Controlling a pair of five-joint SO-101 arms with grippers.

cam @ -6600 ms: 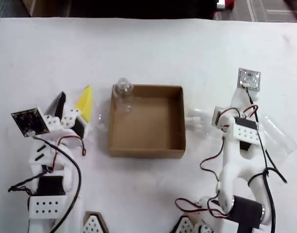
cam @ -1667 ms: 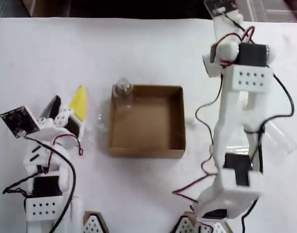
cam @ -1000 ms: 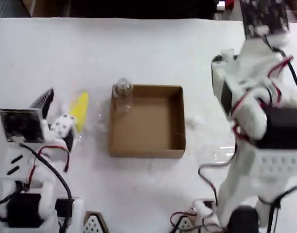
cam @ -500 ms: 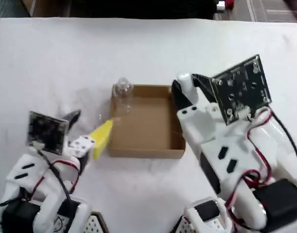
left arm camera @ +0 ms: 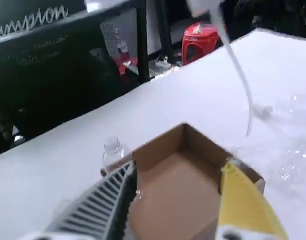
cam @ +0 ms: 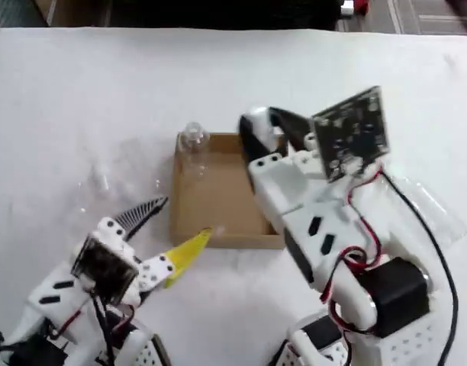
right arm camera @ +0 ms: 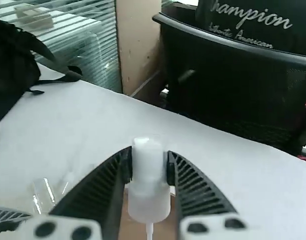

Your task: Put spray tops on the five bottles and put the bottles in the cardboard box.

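Observation:
The cardboard box (cam: 186,226) lies open at mid-table. One clear capless bottle (cam: 194,143) stands upright at its far left corner. My right gripper (cam: 262,127) hangs over the box's far edge, shut on a white spray top (right arm camera: 148,176). From the left wrist view the spray top (left arm camera: 207,7) is high above the box (left arm camera: 202,146), its thin tube hanging down. My left gripper (cam: 184,218) is open by the box's near left corner. Its black and yellow fingers are spread wide with nothing between them, and the bottle (left arm camera: 113,152) stands beyond them.
More clear bottles (cam: 434,204) lie on the white table to the right of the box, partly behind the right arm. Faint clear pieces (cam: 102,180) lie to the left of the box. A clear bottle (right arm camera: 42,193) lies on the table below the right arm. Chairs stand past the far table edge.
My right gripper has shifted left over the box's far edge with the spray top. My left arm has swung right and nearer, its open fingers now at the box's near left corner.

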